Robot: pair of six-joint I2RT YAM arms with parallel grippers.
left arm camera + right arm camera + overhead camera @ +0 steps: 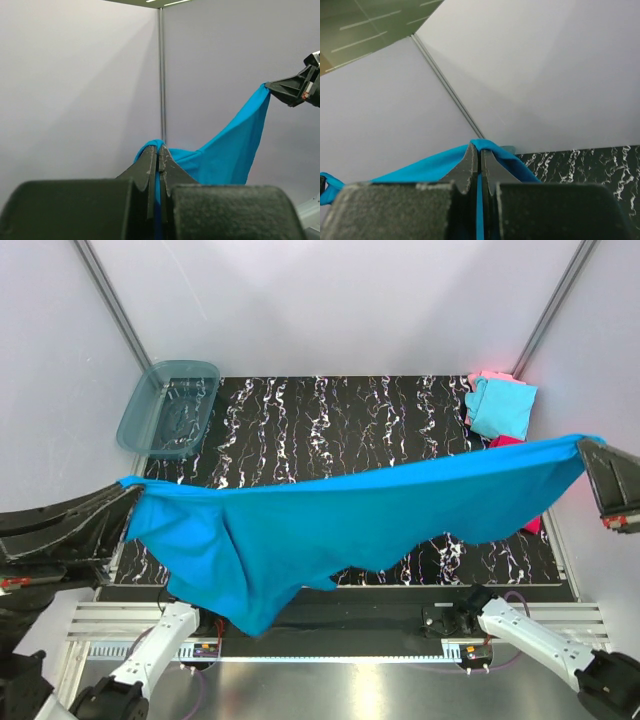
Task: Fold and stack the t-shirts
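Left gripper + right gripper clamp teal-blue t-shirt edges | stretched above table

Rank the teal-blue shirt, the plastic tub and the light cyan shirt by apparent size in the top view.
1. teal-blue shirt, largest, though held up nearer the camera.
2. plastic tub.
3. light cyan shirt, folded, somewhat smaller.

Big teal-blue shirt hangs stretched in mid-air, L to R, top edge taut, loose folds sagging lowest approx. L of centre. Far R, lying down: light cyan shirt folded on a pink shirt; red shirt just nearer, partly hidden by the blue one.
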